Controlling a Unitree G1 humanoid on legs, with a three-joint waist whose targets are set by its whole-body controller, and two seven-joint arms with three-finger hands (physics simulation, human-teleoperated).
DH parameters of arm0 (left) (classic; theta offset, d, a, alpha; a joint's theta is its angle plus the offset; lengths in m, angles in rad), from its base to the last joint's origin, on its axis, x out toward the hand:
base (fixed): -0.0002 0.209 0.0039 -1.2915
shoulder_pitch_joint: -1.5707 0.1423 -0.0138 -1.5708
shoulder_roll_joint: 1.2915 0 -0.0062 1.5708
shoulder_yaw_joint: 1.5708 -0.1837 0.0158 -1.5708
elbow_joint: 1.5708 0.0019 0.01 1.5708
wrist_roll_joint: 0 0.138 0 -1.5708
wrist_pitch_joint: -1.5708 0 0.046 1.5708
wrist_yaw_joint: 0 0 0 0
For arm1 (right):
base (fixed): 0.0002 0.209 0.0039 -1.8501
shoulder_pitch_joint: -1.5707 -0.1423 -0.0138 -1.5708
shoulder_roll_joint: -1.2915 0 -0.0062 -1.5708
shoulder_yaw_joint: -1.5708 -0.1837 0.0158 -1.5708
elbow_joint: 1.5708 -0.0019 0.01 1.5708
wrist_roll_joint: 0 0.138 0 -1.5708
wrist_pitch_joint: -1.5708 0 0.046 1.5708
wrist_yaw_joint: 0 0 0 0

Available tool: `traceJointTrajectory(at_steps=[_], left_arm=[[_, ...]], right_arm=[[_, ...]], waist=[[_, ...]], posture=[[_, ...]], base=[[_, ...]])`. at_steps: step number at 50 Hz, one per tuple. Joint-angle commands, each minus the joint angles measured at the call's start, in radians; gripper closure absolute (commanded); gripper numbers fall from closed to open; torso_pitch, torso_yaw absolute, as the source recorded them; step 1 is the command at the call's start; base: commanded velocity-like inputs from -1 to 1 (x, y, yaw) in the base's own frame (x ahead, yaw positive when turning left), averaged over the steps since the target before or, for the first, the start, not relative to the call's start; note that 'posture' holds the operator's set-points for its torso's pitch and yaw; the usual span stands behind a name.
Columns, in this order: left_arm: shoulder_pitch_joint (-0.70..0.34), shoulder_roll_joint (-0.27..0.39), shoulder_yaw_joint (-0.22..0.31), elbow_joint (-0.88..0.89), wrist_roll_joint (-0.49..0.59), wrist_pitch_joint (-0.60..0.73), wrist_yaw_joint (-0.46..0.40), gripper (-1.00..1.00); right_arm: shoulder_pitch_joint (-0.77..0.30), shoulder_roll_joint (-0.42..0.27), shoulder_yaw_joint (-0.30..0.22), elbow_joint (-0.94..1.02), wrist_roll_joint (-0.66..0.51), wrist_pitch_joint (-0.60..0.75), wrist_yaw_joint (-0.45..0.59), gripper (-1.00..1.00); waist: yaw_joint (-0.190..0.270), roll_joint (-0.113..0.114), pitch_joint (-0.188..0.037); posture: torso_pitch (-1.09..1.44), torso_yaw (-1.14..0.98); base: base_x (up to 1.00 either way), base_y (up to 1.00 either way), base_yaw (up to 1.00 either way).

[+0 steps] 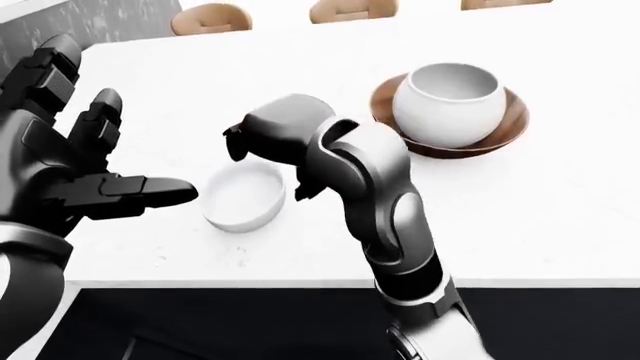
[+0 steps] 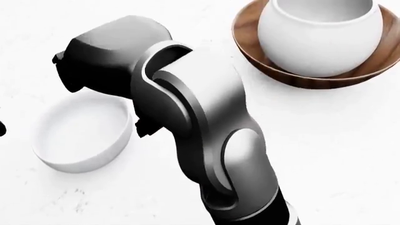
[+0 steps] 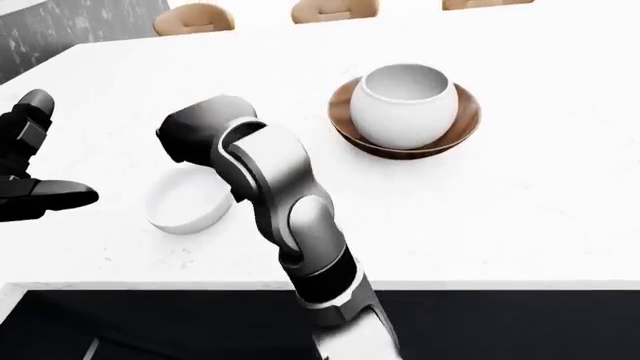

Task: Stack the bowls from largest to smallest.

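A round white bowl [image 1: 447, 101] sits upright inside a shallow wooden bowl [image 1: 505, 131] at the upper right of the white counter. A small, low white bowl [image 1: 240, 199] stands alone to the left, also seen as the small bowl [image 2: 78, 136] in the head view. My right arm crosses the picture, and my right hand [image 1: 266, 165] hovers over the small bowl's top rim, back toward the camera, with spread dark fingers holding nothing. At the far left my left hand [image 1: 120, 135] is open with fingers spread, a short way left of the small bowl.
The counter's near edge [image 1: 300, 283] runs along the bottom of the eye views, with dark space below. Tan chair backs [image 1: 210, 16] line the counter's top edge. My right forearm [image 2: 206, 140] hides the counter's middle in the head view.
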Motion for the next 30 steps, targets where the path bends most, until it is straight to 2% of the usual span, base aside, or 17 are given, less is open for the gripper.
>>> traceJointTrajectory(at_steps=[1, 9, 16, 23, 30], left_arm=[[-0.019, 0.017, 0.025, -0.011, 0.006, -0.026, 0.000, -1.00], [-0.013, 0.001, 0.019, -0.016, 0.028, -0.027, -0.014, -1.00], [-0.007, -0.020, 0.009, -0.014, 0.067, -0.031, -0.040, -1.00], [-0.003, -0.037, 0.003, -0.008, 0.107, -0.034, -0.072, -1.00], [0.003, -0.051, 0.015, -0.012, 0.126, -0.024, -0.094, -1.00]], right_arm=[[-0.006, 0.017, 0.003, -0.041, -0.009, -0.026, -0.024, -0.24], [0.115, 0.097, 0.056, -0.035, -0.059, -0.075, -0.073, -0.24], [0.164, 0.139, 0.080, 0.035, -0.096, -0.109, -0.157, -0.16], [0.136, 0.151, 0.069, 0.163, -0.116, -0.122, -0.244, 0.04], [0.079, 0.139, 0.047, 0.334, -0.113, -0.114, -0.353, 0.13]], waist=[[-0.002, 0.008, -0.026], [-0.005, 0.012, -0.030], [-0.006, 0.017, -0.032], [-0.007, 0.020, -0.034], [-0.005, 0.021, -0.037]], posture=[[0.00, 0.00], [0.00, 0.00], [0.00, 0.00], [0.00, 0.00], [0.00, 0.00]], base=[[0.00, 0.00, 0.00], [0.00, 0.00, 0.00], [0.00, 0.00, 0.00], [0.00, 0.00, 0.00], [0.00, 0.00, 0.00]])
